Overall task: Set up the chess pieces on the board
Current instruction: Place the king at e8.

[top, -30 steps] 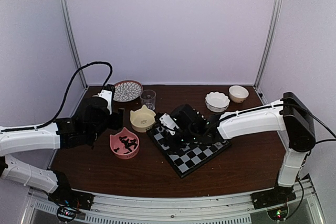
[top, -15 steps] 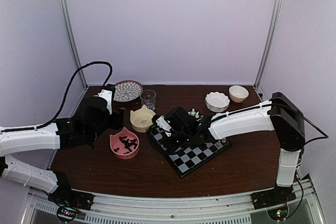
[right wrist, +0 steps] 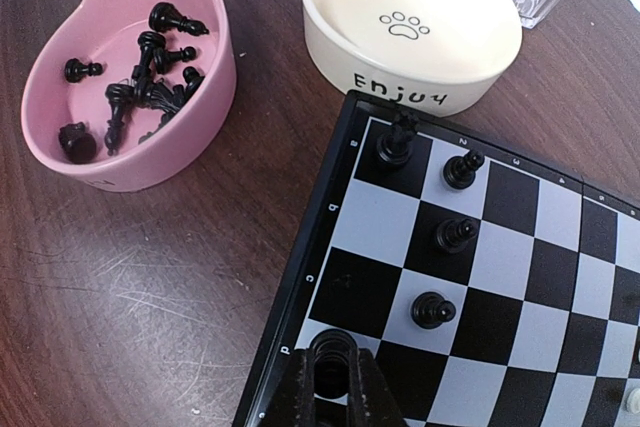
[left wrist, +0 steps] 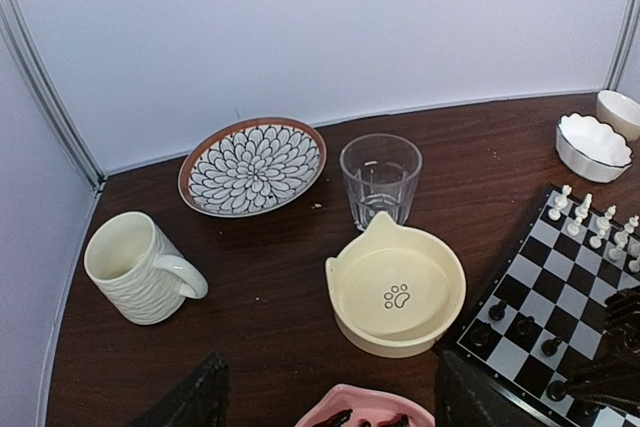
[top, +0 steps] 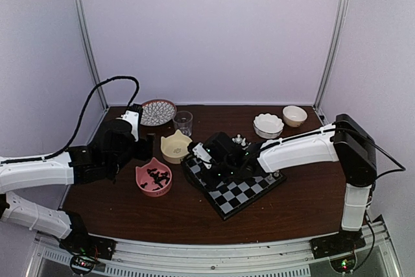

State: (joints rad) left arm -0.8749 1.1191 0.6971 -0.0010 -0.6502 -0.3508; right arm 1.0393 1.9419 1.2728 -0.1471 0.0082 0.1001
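The board (top: 241, 189) lies at the table's middle, and the right wrist view shows its left edge (right wrist: 300, 257). Several black chess pieces (right wrist: 455, 235) stand on its squares by that edge. More black pieces (right wrist: 140, 82) lie in a pink cat-ear bowl (top: 154, 178). My right gripper (right wrist: 333, 367) is shut on a black chess piece (right wrist: 334, 355) over the light square at the letter d; in the top view the right gripper (top: 202, 155) is at the board's left corner. My left gripper (left wrist: 330, 372) is open and empty, above the pink bowl's far rim (left wrist: 365, 409).
A cream paw-print bowl (left wrist: 400, 287) sits between the pink bowl and the board. Behind it are a glass (left wrist: 380, 177) and a patterned plate (left wrist: 252, 162), and to its left is a white mug (left wrist: 135, 267). White pieces (left wrist: 590, 222) stand on the board's far side. Two white bowls (top: 268, 124) are at the back right.
My right gripper has moved only a little at the board's left edge with the black piece in it, then held nearly still. The left arm has not moved.
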